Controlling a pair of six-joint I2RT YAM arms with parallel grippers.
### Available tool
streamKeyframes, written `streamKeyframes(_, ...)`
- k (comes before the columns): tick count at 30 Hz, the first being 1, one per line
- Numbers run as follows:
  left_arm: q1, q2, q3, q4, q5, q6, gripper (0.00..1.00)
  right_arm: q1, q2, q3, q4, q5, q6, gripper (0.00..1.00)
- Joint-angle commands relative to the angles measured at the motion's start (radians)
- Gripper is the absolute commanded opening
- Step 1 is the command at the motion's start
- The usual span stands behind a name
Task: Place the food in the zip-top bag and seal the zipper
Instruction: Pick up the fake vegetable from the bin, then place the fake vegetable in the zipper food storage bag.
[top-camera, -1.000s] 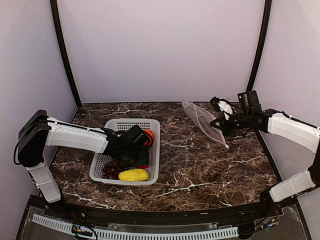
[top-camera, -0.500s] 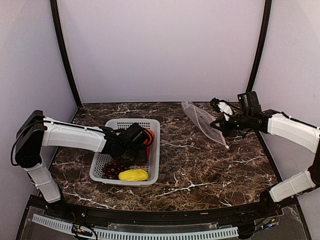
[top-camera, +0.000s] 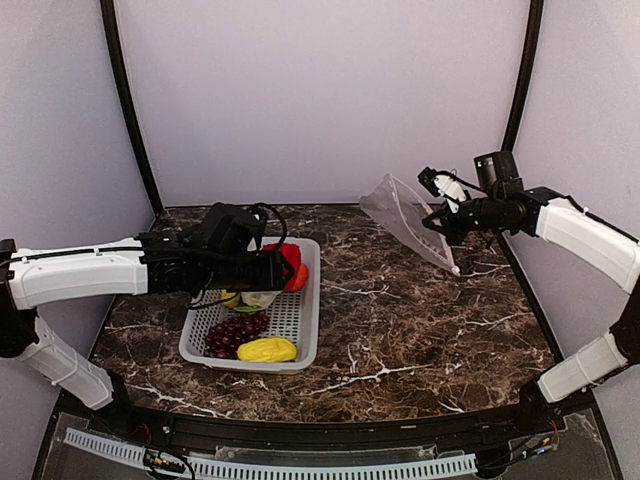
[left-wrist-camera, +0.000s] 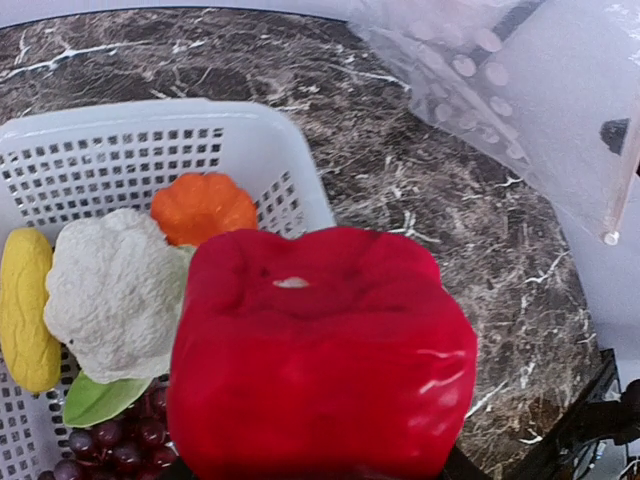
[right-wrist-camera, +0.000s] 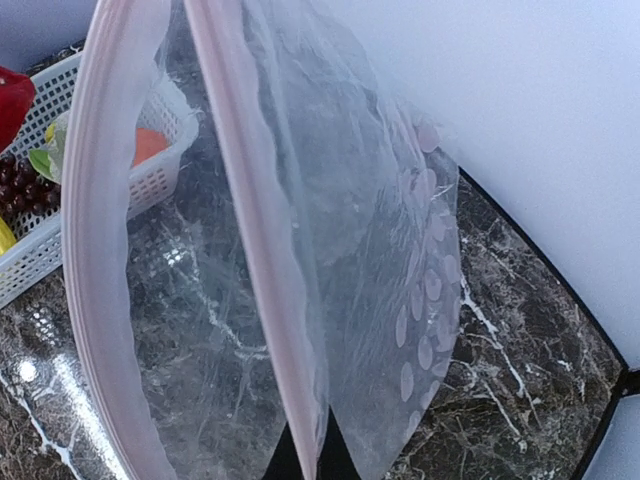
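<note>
Top external view: the red pepper (top-camera: 286, 255) is held clenched in the left gripper (top-camera: 272, 268), raised over the grey mesh basket (top-camera: 303, 325) at the left of the marble table (top-camera: 400, 340). Lying in the basket are the cauliflower (left-wrist-camera: 115, 290), orange piece (left-wrist-camera: 203, 205), grape bunch (top-camera: 236, 331) and yellow fruits (top-camera: 267, 349). At the far right, the zip-top bag (top-camera: 403, 218) is held off the table, its edge pinched by the right gripper (top-camera: 441, 224). Its zipper (right-wrist-camera: 92, 250) is seen parted, the mouth open.
</note>
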Motion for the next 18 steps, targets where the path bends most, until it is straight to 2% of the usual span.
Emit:
streamKeyframes(1,-0.033,-0.012,0.098,0.059,0.099,0.031,0.36,0.019,0.052,0.133,-0.12,0.058,-0.005,0.0)
streamKeyframes(4,-0.073,0.031,0.16,0.111,0.142,0.074,0.36,0.039,0.087,0.216,-0.181,0.081,-0.008,0.0)
streamKeyframes(9,-0.119,0.119,0.275,0.238,0.328,0.141,0.36,0.078,0.137,0.305,-0.241,0.141,-0.028,0.0)
streamKeyframes(14,-0.128,0.21,0.355,0.382,0.475,0.136,0.36,0.123,0.199,0.366,-0.289,0.154,-0.012,0.0)
streamKeyframes(18,-0.126,0.291,0.429,0.44,0.506,0.115,0.36,0.14,0.24,0.4,-0.306,0.143,0.019,0.0)
